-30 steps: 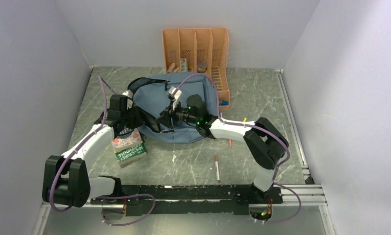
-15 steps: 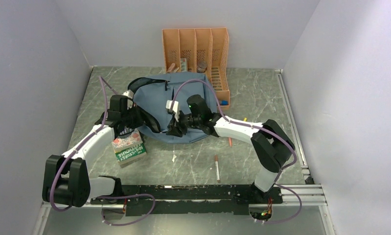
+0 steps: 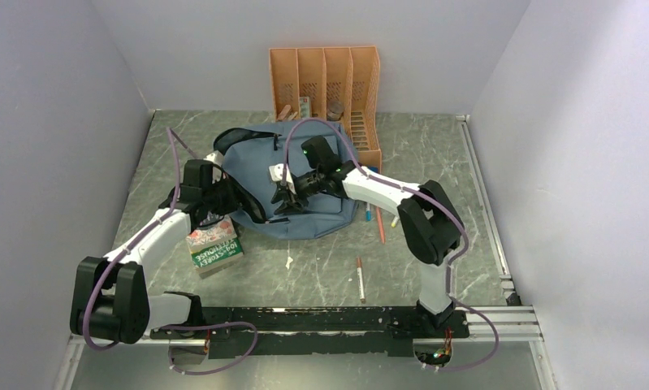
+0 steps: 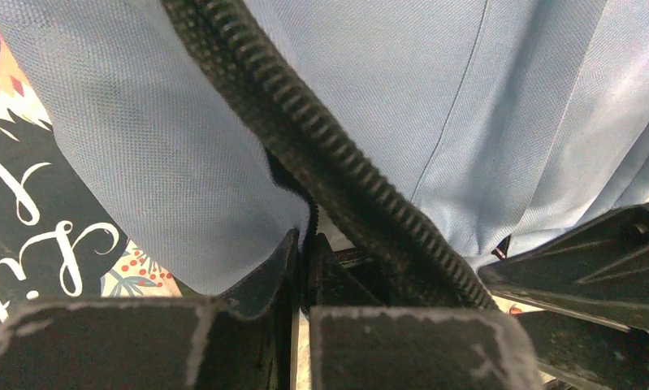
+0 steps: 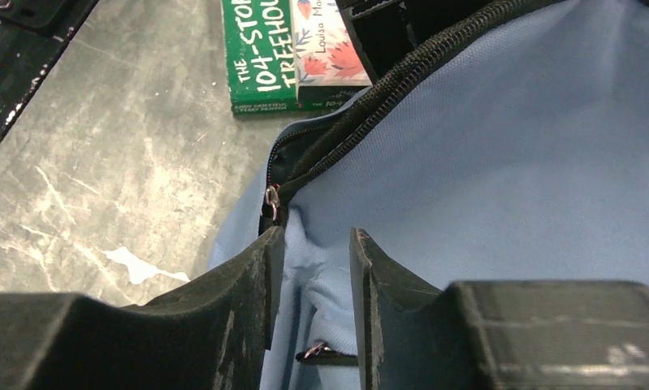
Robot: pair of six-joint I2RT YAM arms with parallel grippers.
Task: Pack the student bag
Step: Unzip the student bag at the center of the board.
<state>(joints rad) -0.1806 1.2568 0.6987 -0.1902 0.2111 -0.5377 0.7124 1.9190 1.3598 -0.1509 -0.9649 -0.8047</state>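
The dusty-blue student bag (image 3: pixel 252 166) lies flat on the table's middle-left, its black zip (image 4: pixel 329 171) partly undone along the near-left edge. My left gripper (image 3: pixel 223 199) is at that corner, shut on the bag's zip edge (image 4: pixel 305 244). My right gripper (image 3: pixel 282 191) rests on the bag's top face (image 5: pixel 508 162), with its jaws a little apart and not gripping the blue fabric (image 5: pixel 314 244). A small metal zip pull (image 5: pixel 270 199) sits just beyond its left fingertip.
A green and floral book (image 3: pixel 214 244) lies by the bag's near-left corner. An orange file organizer (image 3: pixel 325 81) stands against the back wall. Pens (image 3: pixel 360 278) and a white paper scrap (image 3: pixel 289 262) lie on the table, right of and in front of the bag.
The right gripper has moved down and a little toward the front across the bag's top, its jaws narrowing slightly over the fabric. The left gripper has kept its hold and place.
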